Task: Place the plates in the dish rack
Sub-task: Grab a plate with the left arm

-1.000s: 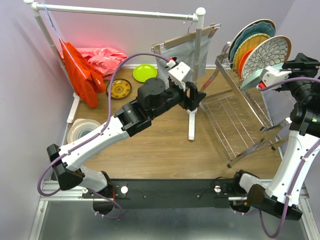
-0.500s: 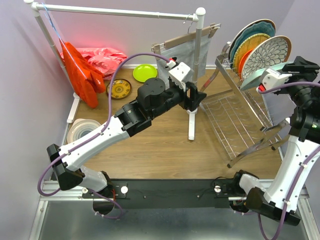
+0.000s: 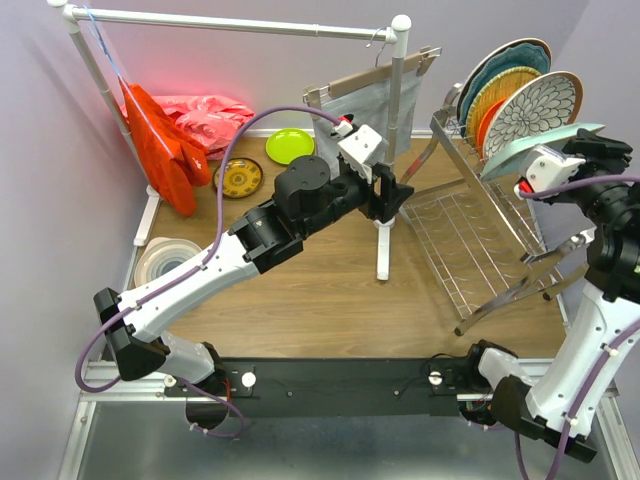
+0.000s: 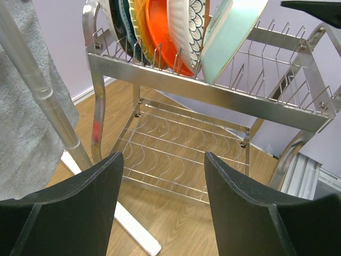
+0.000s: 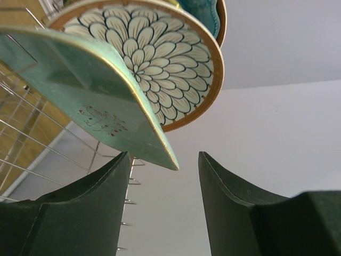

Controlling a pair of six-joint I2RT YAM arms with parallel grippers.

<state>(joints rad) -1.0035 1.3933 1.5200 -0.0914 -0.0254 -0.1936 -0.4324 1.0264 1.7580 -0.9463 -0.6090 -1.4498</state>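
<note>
The dish rack (image 3: 470,240) stands at the right. Its upper tier (image 4: 213,96) holds several plates on edge: a teal scalloped one (image 3: 510,55), a woven yellow one (image 3: 497,90), an orange one (image 4: 160,32) and a brown-rimmed floral one (image 5: 160,69). A mint rectangular tray (image 5: 80,74) leans at the front of that row (image 3: 520,150). My right gripper (image 5: 164,156) is open just below the tray's outer corner, gripping nothing. My left gripper (image 4: 162,157) hangs open and empty over the table, facing the rack's lower shelf.
A lime green plate (image 3: 289,146), a yellow-brown patterned plate (image 3: 240,178) and a white ringed plate (image 3: 165,260) lie on the table's left side. Red and pink cloths (image 3: 165,140) hang by the white pipe rail (image 3: 240,22). A grey cloth (image 3: 365,100) hangs mid-table.
My right gripper has moved a little at the same height, still close to the mint tray, which stays leaning in the rack. The left arm has not moved.
</note>
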